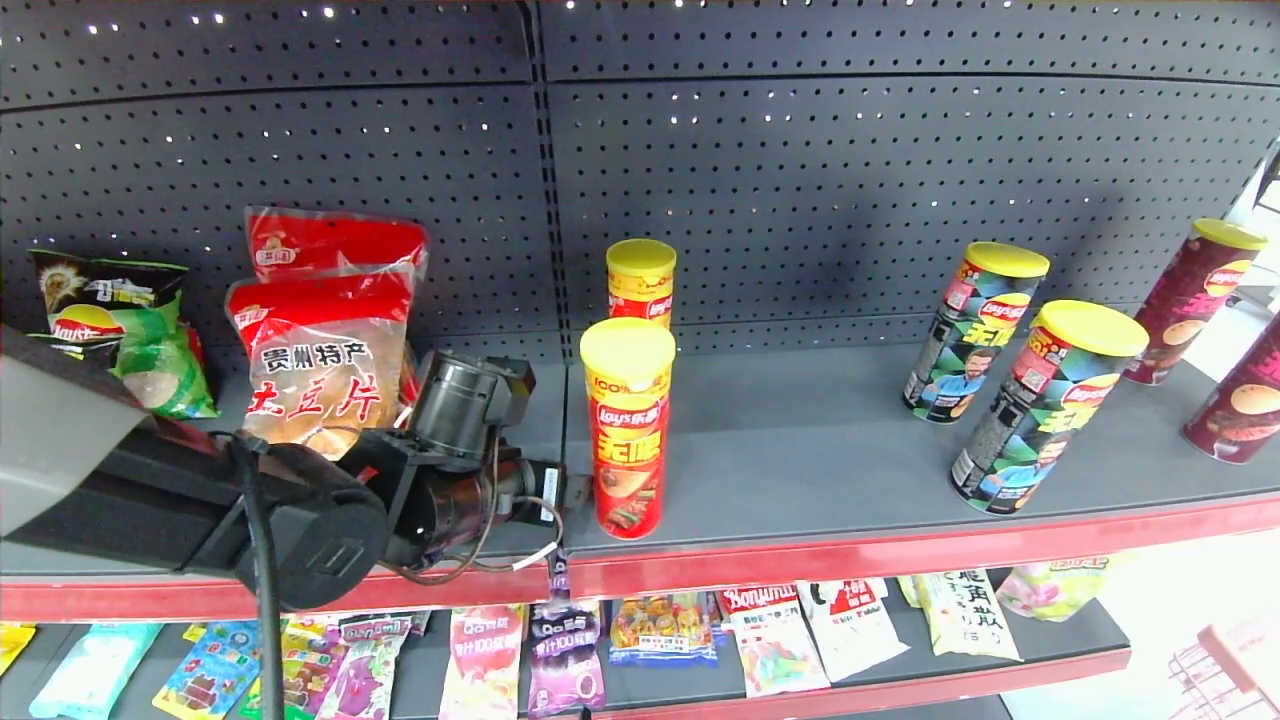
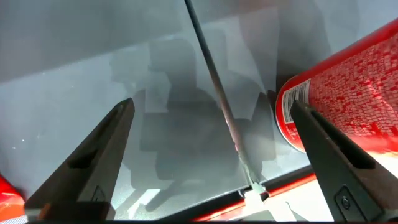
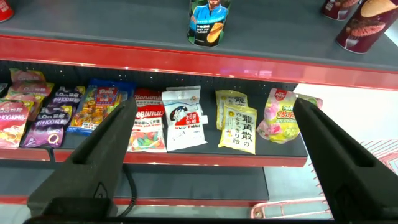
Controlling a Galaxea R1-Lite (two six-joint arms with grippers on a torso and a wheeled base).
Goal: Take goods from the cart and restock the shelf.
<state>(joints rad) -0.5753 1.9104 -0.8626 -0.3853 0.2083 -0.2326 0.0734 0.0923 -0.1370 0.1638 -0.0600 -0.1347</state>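
Left hand (image 2: 211, 106) wide open, empty. Red chip can (image 1: 628, 440) stands upright just right of it at the shelf (image 1: 820, 470) front, so the left arm is nearer.

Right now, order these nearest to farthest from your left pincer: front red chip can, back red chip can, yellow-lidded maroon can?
1. Front red chip can, yellow lid, beside the left pincer at the shelf edge.
2. Back red chip can, behind it, near the pegboard.
3. Yellow-lidded maroon can, far right.
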